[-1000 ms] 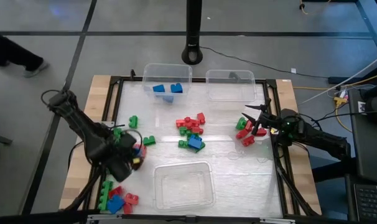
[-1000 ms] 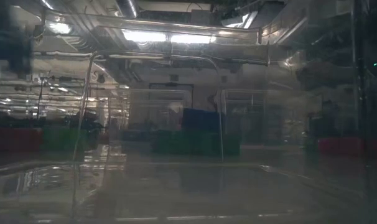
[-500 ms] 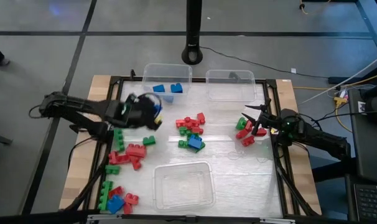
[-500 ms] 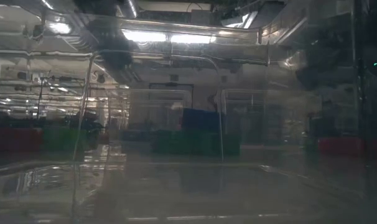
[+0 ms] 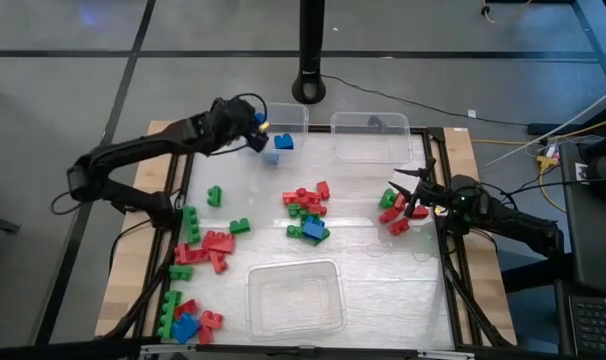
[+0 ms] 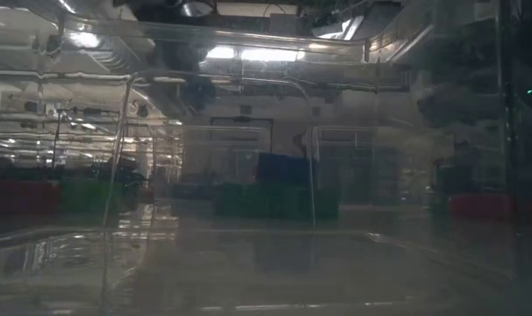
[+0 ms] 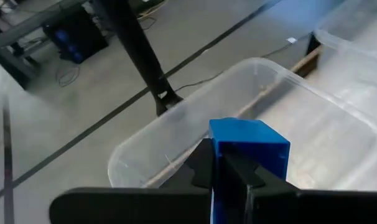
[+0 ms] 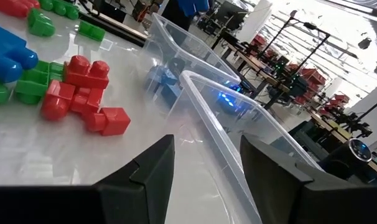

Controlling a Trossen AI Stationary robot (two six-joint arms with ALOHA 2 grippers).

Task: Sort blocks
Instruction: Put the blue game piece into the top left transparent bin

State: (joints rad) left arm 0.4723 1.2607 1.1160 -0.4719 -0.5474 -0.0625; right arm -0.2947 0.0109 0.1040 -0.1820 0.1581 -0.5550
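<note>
**Left tool carries blue block to far-left bin**

The left tool (image 5: 251, 128), a second ago low at the tabletop's (image 5: 383, 262) left edge, now hangs over the far-left bin (image 5: 283, 112), clamped on a blue block (image 7: 247, 146). The right tool (image 5: 403, 195) waits unmoved, fingers parted and holding nothing, beside red blocks (image 5: 395, 220) near the right edge.

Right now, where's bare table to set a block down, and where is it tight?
Free: the strip between the centre pile and the right pile, and the surface right of the near bin. Crowded: the left edge, where red and green blocks run down to the corner cluster.
</note>
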